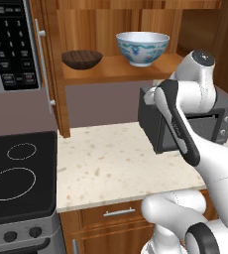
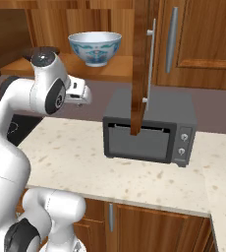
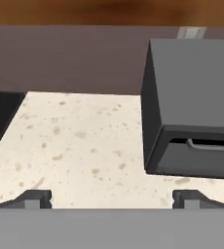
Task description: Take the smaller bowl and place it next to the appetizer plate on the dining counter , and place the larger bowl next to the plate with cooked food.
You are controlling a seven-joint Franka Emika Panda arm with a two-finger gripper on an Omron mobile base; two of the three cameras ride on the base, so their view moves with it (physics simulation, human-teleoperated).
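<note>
The smaller bowl (image 1: 81, 59), dark brown and shallow, sits on the left of an open cabinet shelf (image 1: 116, 69). To its right on the same shelf stands the larger bowl (image 1: 142, 47) (image 2: 95, 47), white with a blue-green pattern. My gripper (image 3: 112, 198) is open and empty, its fingertips (image 3: 36, 198) wide apart. It hangs over the speckled kitchen counter (image 3: 80, 141), well below the shelf and in front of the toaster oven. The white hand (image 2: 79, 93) shows beside the folded arm. The appetizer plate, the plate with cooked food and the dining counter are out of view.
A dark grey toaster oven (image 1: 217, 119) (image 2: 149, 130) (image 3: 192, 112) stands on the counter right of my hand. An open wooden cabinet door (image 2: 140, 64) hangs edge-on above it. A black stove top (image 1: 17, 173) lies at left, with a microwave (image 1: 12, 44) above it.
</note>
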